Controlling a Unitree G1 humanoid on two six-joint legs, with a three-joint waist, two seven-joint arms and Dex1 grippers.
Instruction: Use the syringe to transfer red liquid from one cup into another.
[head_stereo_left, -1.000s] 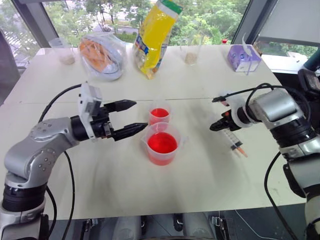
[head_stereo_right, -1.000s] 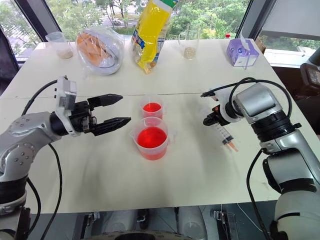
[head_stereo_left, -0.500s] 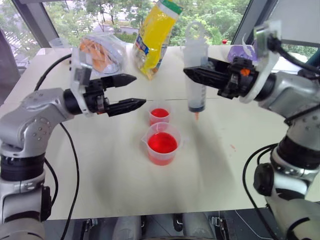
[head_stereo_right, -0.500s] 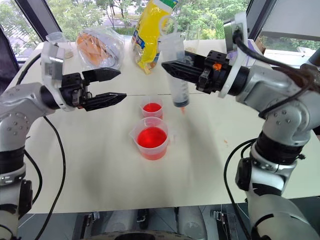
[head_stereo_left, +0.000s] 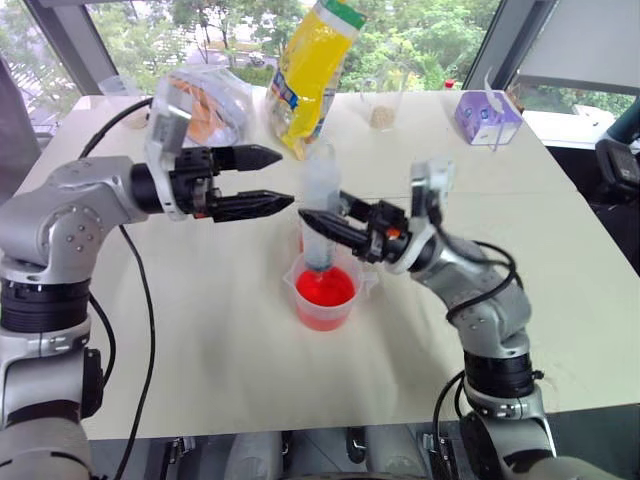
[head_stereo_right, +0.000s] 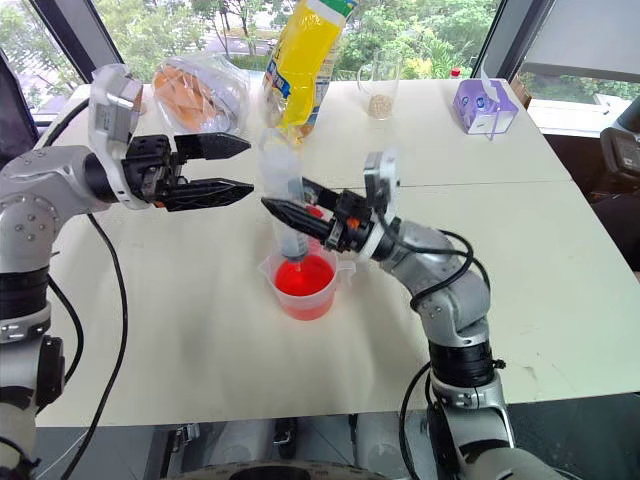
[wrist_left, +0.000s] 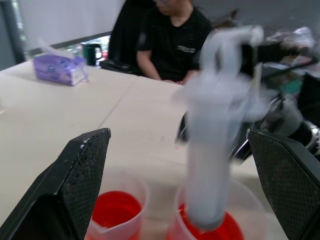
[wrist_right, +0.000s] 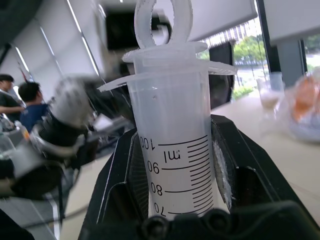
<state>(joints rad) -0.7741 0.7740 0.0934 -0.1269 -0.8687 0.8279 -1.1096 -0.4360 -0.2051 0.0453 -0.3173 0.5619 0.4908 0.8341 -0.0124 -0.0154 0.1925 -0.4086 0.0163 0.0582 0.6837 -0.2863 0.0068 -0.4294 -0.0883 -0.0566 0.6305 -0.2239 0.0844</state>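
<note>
**Syringe upright over the spouted beaker**

I see the syringe standing upright with its tip down inside the rim of the wide spouted beaker, at or just above the red liquid; I can't tell whether the tip is dipped in. My right gripper has its two black fingers clamped on the barrel, with the ringed white plunger pushed fully in at the top. The smaller plain cup, also red inside, sits just behind the beaker, mostly hidden by the syringe. My left gripper hangs above the table to the left of the syringe, fingers spread wide and holding nothing. Further back stand a yellow bag, a clear bag of orange snacks and a purple tissue pack.
</note>
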